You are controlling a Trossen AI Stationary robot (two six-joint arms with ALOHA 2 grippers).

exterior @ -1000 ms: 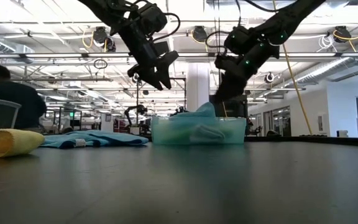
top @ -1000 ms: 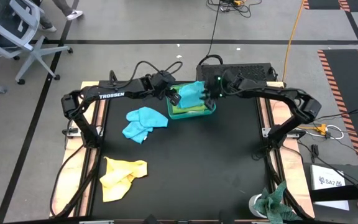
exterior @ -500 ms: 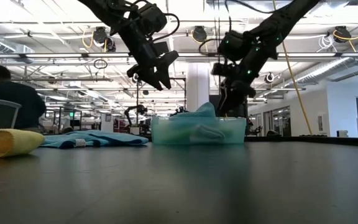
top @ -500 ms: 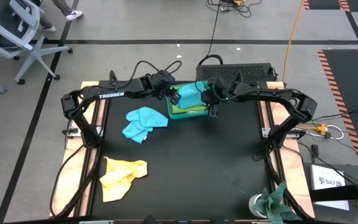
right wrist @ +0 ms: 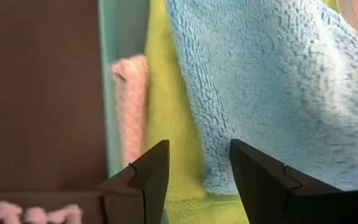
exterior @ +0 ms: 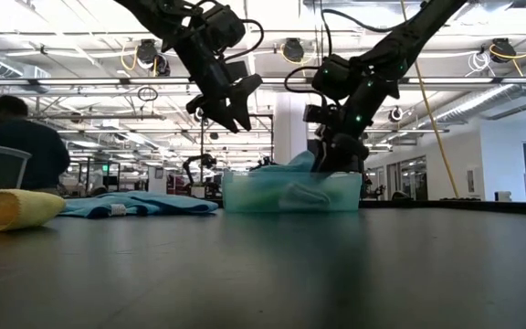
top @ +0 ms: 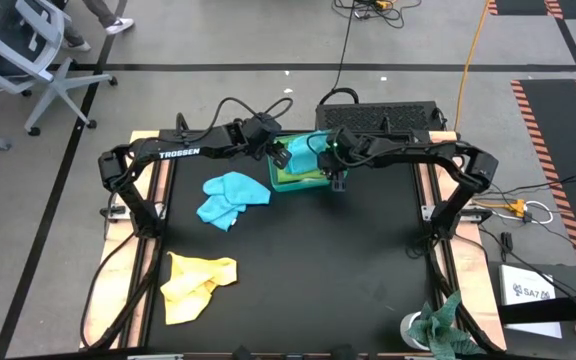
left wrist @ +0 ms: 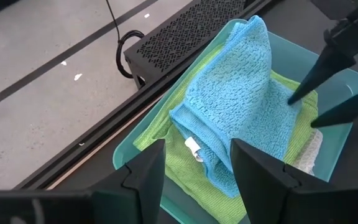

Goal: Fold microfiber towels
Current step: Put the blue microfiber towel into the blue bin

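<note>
Starting at the table's left, a crumpled yellow towel (top: pixel 197 286) lies near the front left corner of the black table (top: pixel 368 260), and a light blue towel (top: pixel 230 197) lies bunched farther back, well apart from it. In the low view a person (exterior: pixel 21 146) stands in the room behind the table.

Next comes the left gripper (top: pixel 279 157), hanging above the left edge of the teal tray (top: pixel 340 180) at the table's back middle. Its fingers (left wrist: pixel 146 171) are spread, and nothing sits between them. Past them, the tray holds a folded turquoise towel (left wrist: pixel 241 106) lying on a lime green towel (left wrist: pixel 182 168), with a pale towel (left wrist: pixel 308 157) showing at one side under the green.

The right gripper (top: pixel 337 178) is down at the tray's right front corner, its fingers (right wrist: pixel 151 171) parted and empty, their tips just over the lime green towel beside the turquoise one; whether they touch the cloth cannot be told. In the left wrist view these dark finger tips reach the turquoise towel's far edge.

Behind the tray stands a black perforated box (top: pixel 388 112) with cables. At the far right front corner lies a mottled green-and-white rag (top: pixel 448 330), and a white card (top: pixel 528 290) sits off the table's edge.
</note>
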